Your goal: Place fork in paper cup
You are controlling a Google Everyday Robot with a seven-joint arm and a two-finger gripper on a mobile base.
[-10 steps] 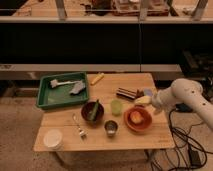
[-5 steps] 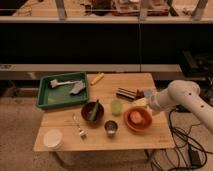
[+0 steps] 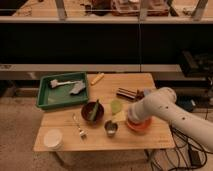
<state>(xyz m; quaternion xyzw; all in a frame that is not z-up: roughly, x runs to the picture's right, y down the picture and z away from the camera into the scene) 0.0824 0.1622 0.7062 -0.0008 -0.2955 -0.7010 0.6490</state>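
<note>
The fork [image 3: 79, 127] lies on the desk [image 3: 107, 88] just front-left of the dark bowl [image 3: 90, 113], apart from the paper cup [image 3: 53, 139] near the front-left corner. The tool [image 3: 120, 116] is between the green cup [image 3: 116, 105] and steel cup [image 3: 111, 128]. I cannot tell whether it is open or closed.

The paper cup [image 3: 53, 139] sits at the front-left corner of the worktop [image 3: 107, 89]. The fork [image 3: 79, 128] lies to its right near the front edge, just before the bowl [image 3: 92, 111]. The tray [image 3: 45, 103] fills the back-left corner. My jaws hang right of centre, left of the dish [image 3: 144, 126].
</note>
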